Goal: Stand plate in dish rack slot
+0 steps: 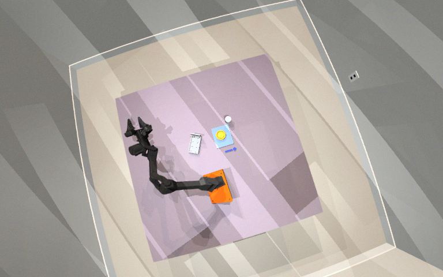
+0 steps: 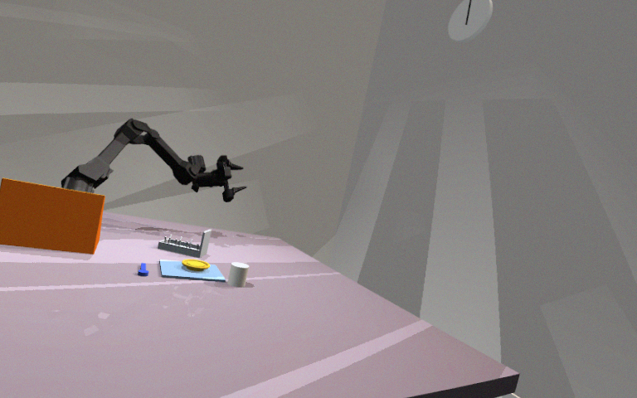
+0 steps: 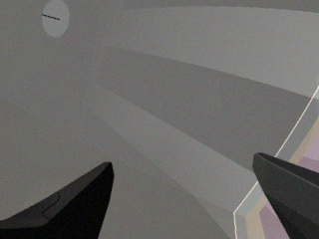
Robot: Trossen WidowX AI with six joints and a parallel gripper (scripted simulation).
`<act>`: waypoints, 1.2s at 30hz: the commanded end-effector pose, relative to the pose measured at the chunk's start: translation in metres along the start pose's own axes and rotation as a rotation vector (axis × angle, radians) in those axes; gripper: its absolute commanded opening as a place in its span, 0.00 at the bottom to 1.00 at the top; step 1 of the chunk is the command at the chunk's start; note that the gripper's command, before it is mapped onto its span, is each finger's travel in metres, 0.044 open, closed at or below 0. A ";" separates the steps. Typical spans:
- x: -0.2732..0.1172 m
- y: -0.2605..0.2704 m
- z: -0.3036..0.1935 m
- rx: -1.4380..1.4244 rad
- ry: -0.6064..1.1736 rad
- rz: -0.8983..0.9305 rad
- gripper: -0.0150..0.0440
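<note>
Surface: a pale purple table top (image 1: pixel 251 97) (image 2: pixel 300 337), crossed by bands of light and shadow.
Blue mat (image 1: pixel 227 141) (image 2: pixel 170 269): laid flat on the surface.
Dish rack (image 1: pixel 194 145) (image 2: pixel 181 248): set beside the mat, apart from it.
White cylinder (image 1: pixel 228 119) (image 2: pixel 238 274): stood upright near a mat corner.
Blue utensil (image 1: pixel 229 150) (image 2: pixel 143 269): laid just beside the mat.
Orange block (image 1: pixel 221 194) (image 2: pixel 49 216): placed well apart from the cylinder.

Pinkish-mauve rectangular tabletop (image 1: pixel 254 97) (image 2: pixel 328 337), dark edge, w/ pale & dark diagonal bands of light/shadow. Beige floor (image 1: pixel 130 77) below, thin whitish trim line around it. Grey walls (image 1: pixel 391 156) (image 2: pixel 540 187) (image 3: pixel 199 90), banded too. Round pale wall clock (image 2: pixel 478 21) (image 3: pixel 55 25), dark hand. Small light-grey wall outlet (image 1: pixel 353 76), 2 dark holes.
</note>
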State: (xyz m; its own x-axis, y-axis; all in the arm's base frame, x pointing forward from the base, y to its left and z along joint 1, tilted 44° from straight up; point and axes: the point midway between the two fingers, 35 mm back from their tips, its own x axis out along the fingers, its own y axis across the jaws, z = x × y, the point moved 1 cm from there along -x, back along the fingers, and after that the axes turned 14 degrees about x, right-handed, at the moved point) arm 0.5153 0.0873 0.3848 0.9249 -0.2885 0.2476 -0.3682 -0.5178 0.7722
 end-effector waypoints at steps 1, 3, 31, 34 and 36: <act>0.010 -0.015 0.019 -0.132 -0.023 -0.059 0.93; 0.014 -0.020 0.028 -0.194 -0.032 -0.086 0.93; 0.039 -0.070 0.178 -0.861 -0.109 -0.523 0.93; 0.038 -0.076 0.197 -0.932 -0.103 -0.592 0.93; 0.036 -0.079 0.210 -0.979 -0.096 -0.643 0.93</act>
State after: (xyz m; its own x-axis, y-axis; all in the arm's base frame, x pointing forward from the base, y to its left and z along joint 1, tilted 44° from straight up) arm 0.5589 -0.0395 0.2292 0.9105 -0.2883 -0.2964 0.3553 0.1790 0.9174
